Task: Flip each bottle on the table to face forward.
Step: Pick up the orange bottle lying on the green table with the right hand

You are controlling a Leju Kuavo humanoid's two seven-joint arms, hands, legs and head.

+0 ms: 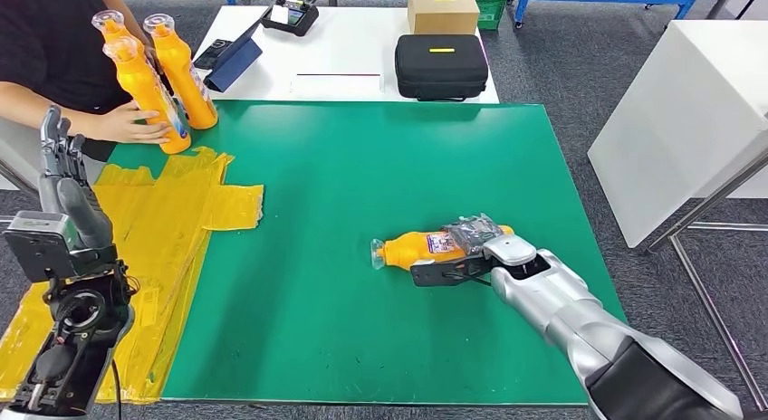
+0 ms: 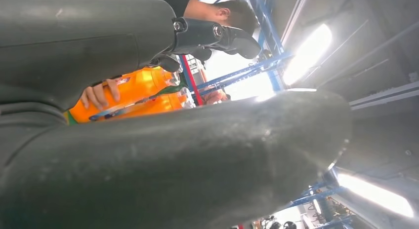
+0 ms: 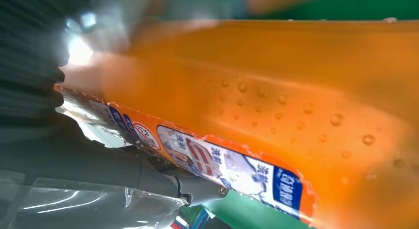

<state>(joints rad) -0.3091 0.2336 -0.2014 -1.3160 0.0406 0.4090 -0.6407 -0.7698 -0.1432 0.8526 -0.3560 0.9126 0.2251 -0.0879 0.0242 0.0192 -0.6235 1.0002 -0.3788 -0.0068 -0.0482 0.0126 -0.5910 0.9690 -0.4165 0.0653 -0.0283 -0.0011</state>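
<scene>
An orange bottle (image 1: 412,249) lies on its side on the green mat (image 1: 344,167), cap pointing left. My right hand (image 1: 464,253) grips its body near the base, fingers over it. The right wrist view looks close on the bottle (image 3: 296,105), its label turned toward the fingers (image 3: 99,170). My left hand (image 1: 59,157) is raised at the left edge, fingers spread upward, holding nothing; its fingers (image 2: 217,34) show in the left wrist view. Three orange bottles stand at the mat's far left corner (image 1: 186,71), where a person's hand (image 1: 131,123) holds one (image 2: 138,88).
A yellow taped patch (image 1: 163,203) covers the mat's left side. Behind the mat, a white table (image 1: 344,49) carries a black case (image 1: 441,65), a cardboard box (image 1: 442,7) and a controller (image 1: 290,14). A white cabinet (image 1: 679,112) stands to the right.
</scene>
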